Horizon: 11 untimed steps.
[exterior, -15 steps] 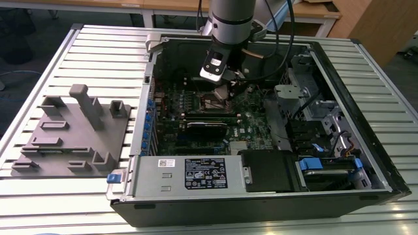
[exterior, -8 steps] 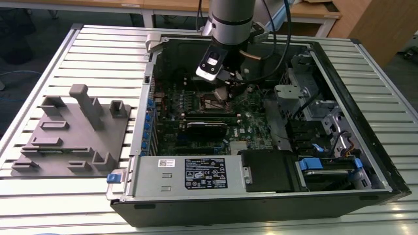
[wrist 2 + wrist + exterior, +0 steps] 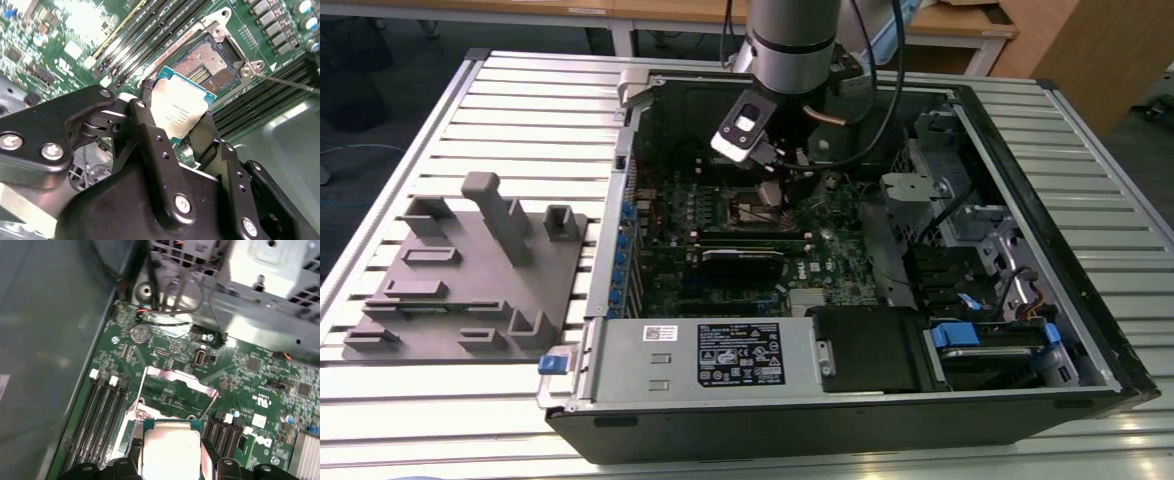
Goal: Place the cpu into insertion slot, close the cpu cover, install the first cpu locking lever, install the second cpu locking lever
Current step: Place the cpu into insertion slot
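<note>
In the exterior view the gripper [image 3: 767, 193] is hanging inside the computer case [image 3: 854, 430], at 12 o'clock from the black card [image 3: 744, 257]. In the second wrist view the jaws are pinching the tilted cpu [image 3: 182, 111] just beside the uncovered insertion slot [image 3: 207, 62]. In the first wrist view the cpu cover [image 3: 180, 380] is standing raised.

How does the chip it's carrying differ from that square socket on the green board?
The cpu has a silvery top; the slot is dark, with a field of contacts. The cpu is clamped in the gripper's jaws; the slot lies on the board, open and empty. Both are square.
</note>
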Each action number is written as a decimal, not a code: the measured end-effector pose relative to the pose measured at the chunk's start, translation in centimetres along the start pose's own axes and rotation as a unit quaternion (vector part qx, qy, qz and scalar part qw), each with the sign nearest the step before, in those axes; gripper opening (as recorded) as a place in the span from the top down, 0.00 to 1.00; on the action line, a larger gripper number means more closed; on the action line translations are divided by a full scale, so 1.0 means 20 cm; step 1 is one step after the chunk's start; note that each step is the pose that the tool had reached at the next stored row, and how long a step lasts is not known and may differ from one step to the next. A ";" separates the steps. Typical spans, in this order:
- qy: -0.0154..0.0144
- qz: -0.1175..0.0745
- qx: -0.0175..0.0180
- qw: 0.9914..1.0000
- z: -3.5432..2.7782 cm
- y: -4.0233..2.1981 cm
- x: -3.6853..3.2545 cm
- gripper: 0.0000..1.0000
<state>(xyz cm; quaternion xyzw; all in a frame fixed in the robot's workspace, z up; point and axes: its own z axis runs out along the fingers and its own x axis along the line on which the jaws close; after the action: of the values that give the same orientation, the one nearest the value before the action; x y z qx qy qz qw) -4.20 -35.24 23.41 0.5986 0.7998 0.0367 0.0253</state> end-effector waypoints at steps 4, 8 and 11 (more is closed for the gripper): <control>-0.003 0.037 0.000 0.999 0.008 -0.001 0.000 0.46; -0.007 0.072 0.000 0.997 0.015 -0.001 0.000 0.46; -0.009 0.098 0.000 0.995 0.020 -0.002 0.000 0.46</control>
<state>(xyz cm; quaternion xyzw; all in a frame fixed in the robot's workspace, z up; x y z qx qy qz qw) -4.19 -35.24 23.02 0.6741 0.7373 0.0339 0.0288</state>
